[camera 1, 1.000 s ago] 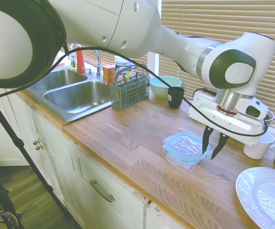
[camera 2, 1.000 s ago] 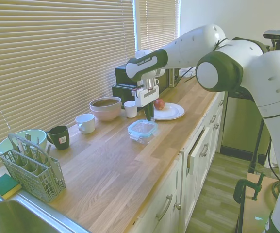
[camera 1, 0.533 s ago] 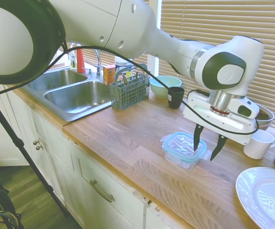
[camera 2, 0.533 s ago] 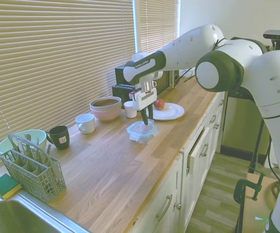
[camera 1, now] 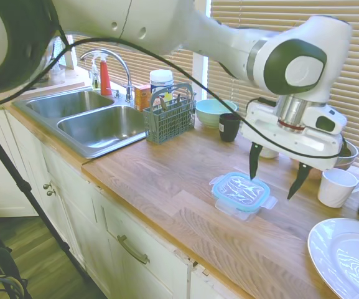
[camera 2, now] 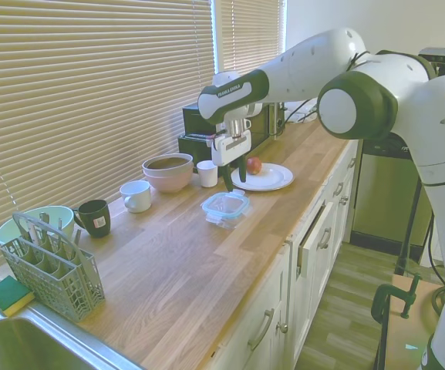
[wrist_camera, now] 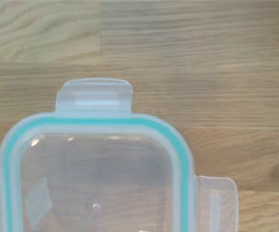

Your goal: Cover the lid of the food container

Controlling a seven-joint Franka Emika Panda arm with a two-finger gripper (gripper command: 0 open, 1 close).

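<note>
The lid (camera 1: 242,191), clear with a teal rim seal and snap tabs, lies flat on top of the food container (camera 1: 231,208), a shallow clear glass dish on the wooden counter. Both show again in the second exterior view, the lid (camera 2: 227,203) over the food container (camera 2: 223,218). The wrist view looks straight down on two corners of the lid (wrist_camera: 95,179) and three of its tabs. My gripper (camera 1: 275,174) hangs open a little above the lid's far right side, fingers spread wide and holding nothing. From the other side, the gripper (camera 2: 232,176) stands clear above the lid.
A white mug (camera 1: 338,187) and a white plate (camera 1: 347,252) sit right of the container. Behind it are a black mug (camera 1: 229,126), a green bowl (camera 1: 215,112), a utensil basket (camera 1: 168,118) and the sink (camera 1: 98,124). An apple (camera 2: 253,165) rests on the plate.
The gripper has spread its fingers wider and risen off the lid's edge. The lid stays on the container, shifted slightly and lying flatter.
</note>
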